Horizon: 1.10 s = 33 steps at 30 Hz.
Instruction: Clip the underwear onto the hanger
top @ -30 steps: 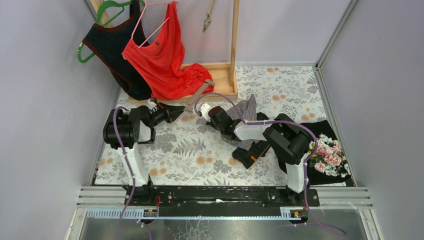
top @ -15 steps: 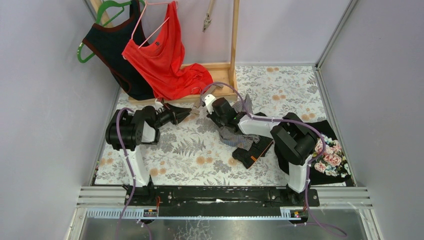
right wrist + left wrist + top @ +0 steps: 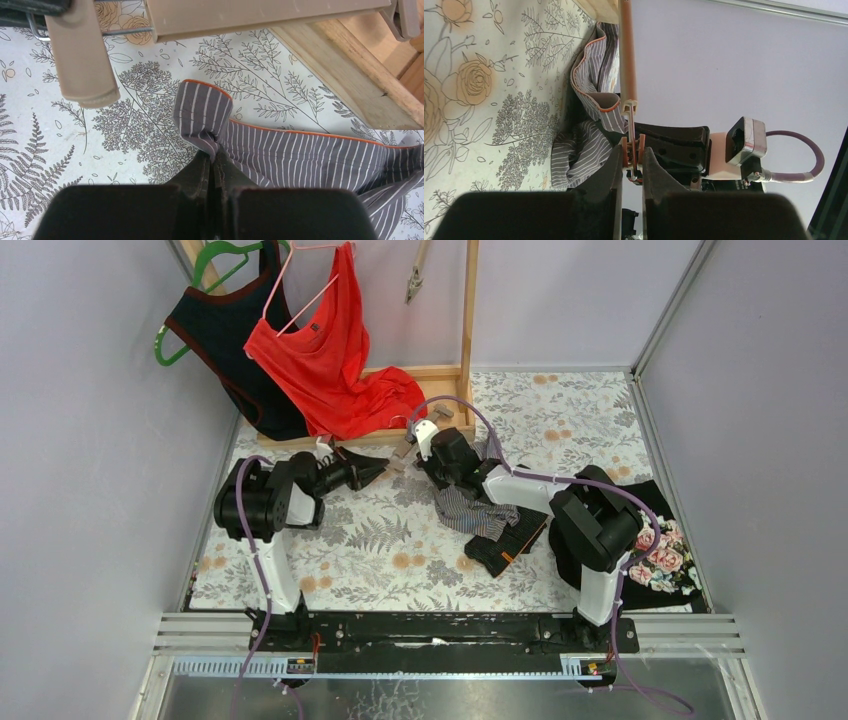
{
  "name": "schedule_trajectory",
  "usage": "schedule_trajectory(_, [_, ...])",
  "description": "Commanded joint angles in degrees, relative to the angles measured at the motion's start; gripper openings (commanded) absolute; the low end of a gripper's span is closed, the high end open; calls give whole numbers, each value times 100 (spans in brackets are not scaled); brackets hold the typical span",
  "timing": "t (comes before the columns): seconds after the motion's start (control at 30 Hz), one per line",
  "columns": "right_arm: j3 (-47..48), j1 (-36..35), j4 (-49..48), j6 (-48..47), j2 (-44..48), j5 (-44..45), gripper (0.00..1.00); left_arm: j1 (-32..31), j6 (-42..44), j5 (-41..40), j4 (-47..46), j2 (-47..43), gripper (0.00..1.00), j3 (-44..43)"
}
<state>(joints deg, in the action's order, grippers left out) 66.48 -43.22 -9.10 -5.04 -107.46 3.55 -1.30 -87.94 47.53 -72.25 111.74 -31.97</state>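
While the left claw (image 3: 631, 156) meets the hanger (image 3: 628, 55), its two dark fingers (image 3: 616, 172) are pressed almost together, pinching the small clip (image 3: 632, 145) that hangs on a thin metal wire at the end of the bar. That bar is a smooth, straight tan strip, plastic by the look of it. The right claw (image 3: 215, 159) is squeezed fully together on a fold of the underwear (image 3: 300, 155). It nips the cloth just below the rim, so that one corner stands up in a rounded loop.

The underwear is soft grey fabric with fine white stripes and a narrow orange edging. Its pinched corner is held up near the clip but apart from it. The rest trails down in crumpled folds onto the table cloth (image 3: 380, 540), which is printed with ferns and pale orange roses.

Seen from above, the two claws come together just in front of the flat wooden base of the clothes rack (image 3: 440, 405). A folded black garment (image 3: 505, 548) with an orange tag lies on the cloth beside the right arm.
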Motion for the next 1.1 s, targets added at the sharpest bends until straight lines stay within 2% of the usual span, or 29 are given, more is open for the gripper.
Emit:
schedule_trajectory(0.0, [267,4,-184,133,335,-228,0,-129,149,-36,-86,15,0,-77])
schedule_trajectory(0.3, [244,5,-239,225,539,-423,0,-187,52,-92,-302,206,0,-106])
schedule_trajectory(0.83, [119,0,-245,271,665,-578,0,-193,-932,-161,-1770,732,0,-146])
schedule_trajectory(1.07, [69,6,-261,273,643,-621,0,-191,-1005,-233,-1854,703,0,-171])
